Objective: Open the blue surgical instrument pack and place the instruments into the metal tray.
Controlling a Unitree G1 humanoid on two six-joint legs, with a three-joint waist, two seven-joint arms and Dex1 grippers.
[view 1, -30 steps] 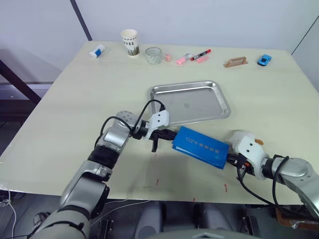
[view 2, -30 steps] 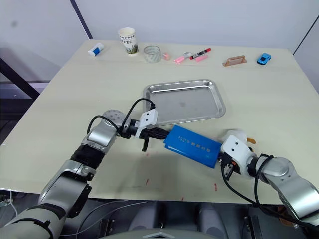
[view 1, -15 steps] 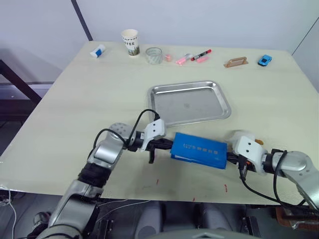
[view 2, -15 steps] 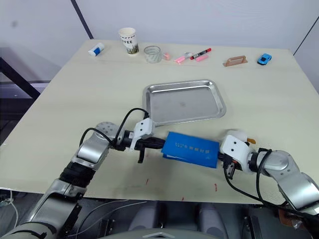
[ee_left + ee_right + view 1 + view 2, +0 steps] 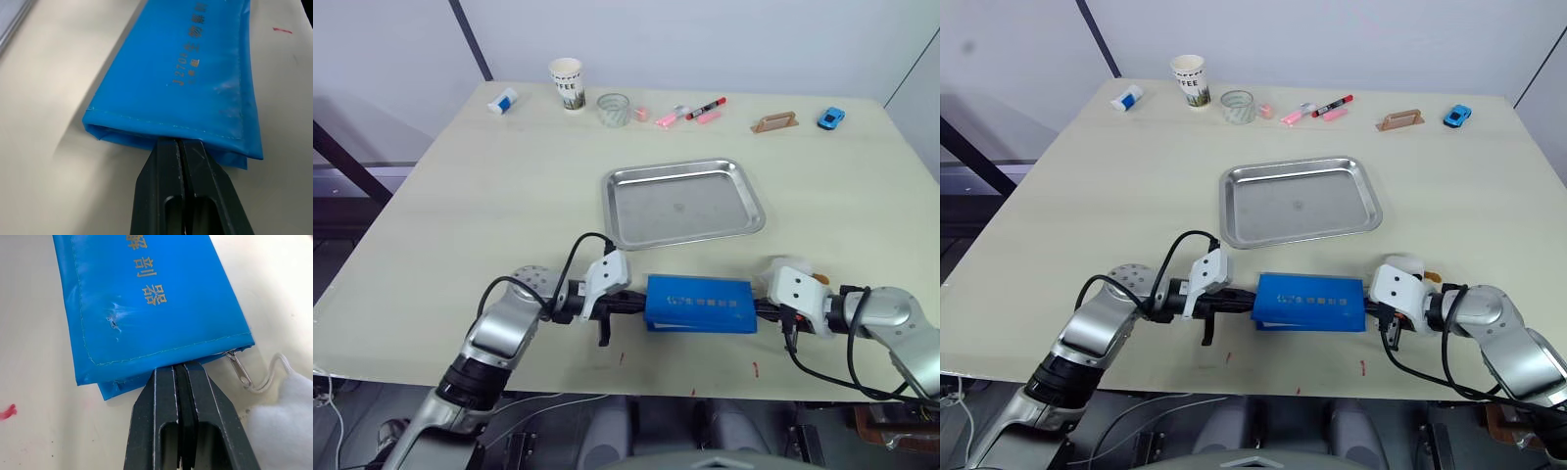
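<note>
The blue surgical instrument pack (image 5: 700,304) lies closed and flat near the table's front edge, its long side parallel to that edge. My left gripper (image 5: 639,304) is shut on the pack's left end, the fingers (image 5: 168,161) pressed together at its seam. My right gripper (image 5: 761,310) is shut on the right end, its fingers (image 5: 164,396) beside the zipper pull (image 5: 238,368). The metal tray (image 5: 683,203) sits empty just beyond the pack. The instruments are hidden.
Along the far edge stand a paper cup (image 5: 567,82), a glass (image 5: 614,109), pink pens (image 5: 669,117), a red marker (image 5: 707,107), a wooden block (image 5: 774,122), a blue toy car (image 5: 831,118) and a white tube (image 5: 503,100).
The pack has turned from slanted to parallel with the front edge and come nearer to it. Only my left arm drew back with it, both hands still gripping its ends.
</note>
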